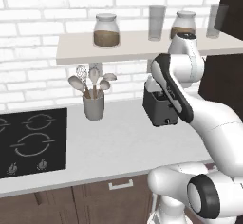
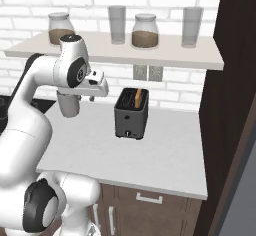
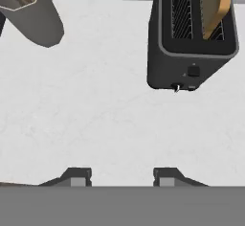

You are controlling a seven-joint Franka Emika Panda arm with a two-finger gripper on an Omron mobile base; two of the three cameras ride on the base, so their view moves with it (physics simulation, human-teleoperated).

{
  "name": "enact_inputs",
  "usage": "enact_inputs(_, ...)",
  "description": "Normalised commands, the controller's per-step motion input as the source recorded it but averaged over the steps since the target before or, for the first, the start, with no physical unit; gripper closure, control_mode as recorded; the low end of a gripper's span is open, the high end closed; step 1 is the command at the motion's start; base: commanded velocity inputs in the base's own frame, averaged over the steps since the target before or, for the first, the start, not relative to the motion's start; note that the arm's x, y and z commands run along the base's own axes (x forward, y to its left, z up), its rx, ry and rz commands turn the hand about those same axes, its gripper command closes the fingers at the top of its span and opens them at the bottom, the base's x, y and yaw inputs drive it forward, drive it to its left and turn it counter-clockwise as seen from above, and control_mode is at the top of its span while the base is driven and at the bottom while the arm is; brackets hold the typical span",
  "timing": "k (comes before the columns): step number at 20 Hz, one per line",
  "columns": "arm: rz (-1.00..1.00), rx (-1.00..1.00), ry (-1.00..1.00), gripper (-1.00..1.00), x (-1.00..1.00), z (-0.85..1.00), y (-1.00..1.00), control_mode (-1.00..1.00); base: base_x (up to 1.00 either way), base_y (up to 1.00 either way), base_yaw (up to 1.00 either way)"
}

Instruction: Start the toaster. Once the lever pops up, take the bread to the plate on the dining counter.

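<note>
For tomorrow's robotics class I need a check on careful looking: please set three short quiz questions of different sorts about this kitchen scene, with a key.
1. True or false: the bread stands in a slot of the toaster.
2. Multiple choice: where is the gripper? A) clamped on the bread; B) hanging over bare worktop, apart from the toaster; C) inside the utensil holder.
3. Fill in: on the shelf stand two jars and two ____.

Key: 1 true; 2 B; 3 glasses.
</note>
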Motion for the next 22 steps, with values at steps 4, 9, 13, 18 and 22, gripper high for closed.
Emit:
enact_inputs(4,0.0,0.03,-0.05,-1.0,-0.12,-0.02,-0.33,-1.0,0.0,0.0,0.0)
enact_inputs(9,0.0,0.03,0.0,-1.0,-0.01,-0.2,-0.82,-1.0,0.0,0.0,0.0)
enact_inputs(13,0.0,0.0,0.0,-1.0,0.0,-0.32,-0.65,-1.0,0.0,0.0,0.0)
enact_inputs(18,0.0,-0.04,-0.03,-1.0,0.0,-0.48,-0.29,-1.0,0.0,0.0,0.0)
enact_inputs(22,0.0,-0.04,-0.07,1.0,0.01,-0.46,-0.01,-1.0,0.0,0.0,0.0)
